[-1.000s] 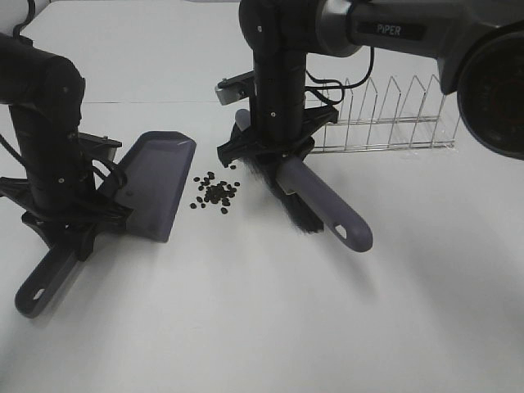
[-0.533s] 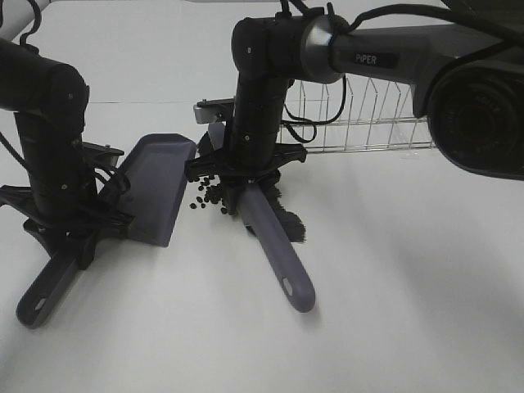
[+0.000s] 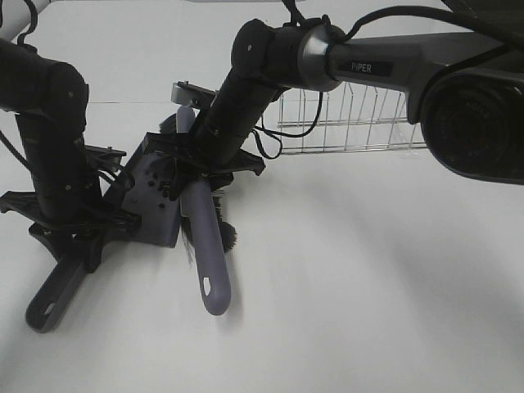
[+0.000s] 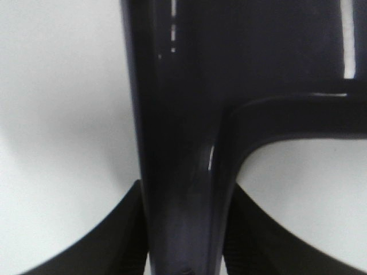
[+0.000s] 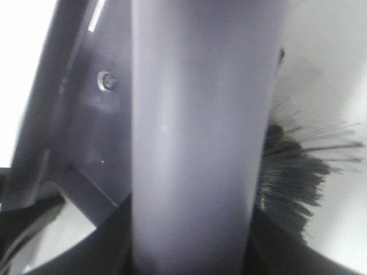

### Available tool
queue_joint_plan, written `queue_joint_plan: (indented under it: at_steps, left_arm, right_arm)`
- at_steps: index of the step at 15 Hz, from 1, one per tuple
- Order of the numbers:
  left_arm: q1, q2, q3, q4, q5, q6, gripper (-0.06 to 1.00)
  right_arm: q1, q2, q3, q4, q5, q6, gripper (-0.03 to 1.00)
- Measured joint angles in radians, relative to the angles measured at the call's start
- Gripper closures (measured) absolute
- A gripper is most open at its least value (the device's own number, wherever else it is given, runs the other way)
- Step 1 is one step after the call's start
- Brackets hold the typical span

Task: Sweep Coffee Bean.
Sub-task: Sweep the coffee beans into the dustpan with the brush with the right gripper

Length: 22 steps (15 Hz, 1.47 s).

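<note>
White bench, plain, carries everything.

Far left, the black left arm comes down. The left claw is clamped tight on the dustpan handle (left wrist view agrees: fingers press either side of the dark handle). The handle's free end has a hang hole and points to the near-left of the bench. The pan part is grey-purple, its open lip facing right toward the brush.

Beans: a few tiny dark ones show on the pan floor, close to the lip. Cannot count them, the right arm covers much of that spot.

Next right is the brush, which has the same grey-purple plastic. It runs from above the pan's lip down toward the near edge and has a hang hole at the free end. Black bristles stick out beside the handle, just beside the dustpan's lip.

The right claw is closed around the brush about mid-length. It reaches in from the right, across the middle and over the pan's lip. In the right wrist view the handle fills the frame, with bristles fanned beside it and the claw's dark fingers at both sides.

Farther right, at the back, a wire rack stands upright on the bench. It is well apart from the brush and partly behind the right arm.
</note>
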Motion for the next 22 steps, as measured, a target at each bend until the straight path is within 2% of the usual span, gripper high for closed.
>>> queue_joint_plan:
  at_steps: [3, 5, 7, 11, 14, 16, 18, 19, 20, 22]
  left_arm:
    - [0.000, 0.000, 0.000, -0.005, 0.000, 0.004, 0.61]
    - [0.000, 0.000, 0.000, -0.005, 0.000, 0.007, 0.61]
    - [0.000, 0.000, 0.000, -0.005, 0.000, 0.007, 0.61]
    - [0.000, 0.000, 0.000, -0.005, 0.000, 0.011, 0.61]
    - [0.000, 0.000, 0.000, -0.006, 0.000, 0.012, 0.61]
    - [0.000, 0.000, 0.000, -0.006, 0.000, 0.014, 0.61]
    - [0.000, 0.000, 0.000, -0.006, 0.000, 0.021, 0.61]
    - [0.000, 0.000, 0.000, 0.000, 0.002, 0.021, 0.61]
    - [0.000, 0.000, 0.000, 0.000, 0.002, 0.021, 0.61]
    - [0.000, 0.001, 0.000, 0.019, 0.021, 0.022, 0.61]
  right_arm:
    - [0.000, 0.006, 0.000, 0.131, -0.014, -0.092, 0.63]
    - [0.000, 0.011, 0.000, 0.181, -0.017, -0.142, 0.63]
    - [0.000, 0.012, -0.035, 0.171, 0.018, -0.147, 0.63]
    - [0.000, 0.012, -0.203, 0.092, 0.129, -0.154, 0.63]
    - [0.000, 0.012, -0.370, -0.053, 0.246, -0.148, 0.63]
    - [0.000, 0.012, -0.449, -0.136, 0.263, -0.120, 0.63]
    - [0.000, 0.002, -0.462, -0.240, 0.264, -0.069, 0.63]
    - [0.001, -0.021, -0.434, -0.389, 0.269, 0.007, 0.63]
    - [0.001, -0.021, -0.434, -0.389, 0.269, 0.007, 0.63]
    - [0.001, -0.048, -0.380, -0.537, 0.268, 0.053, 0.63]
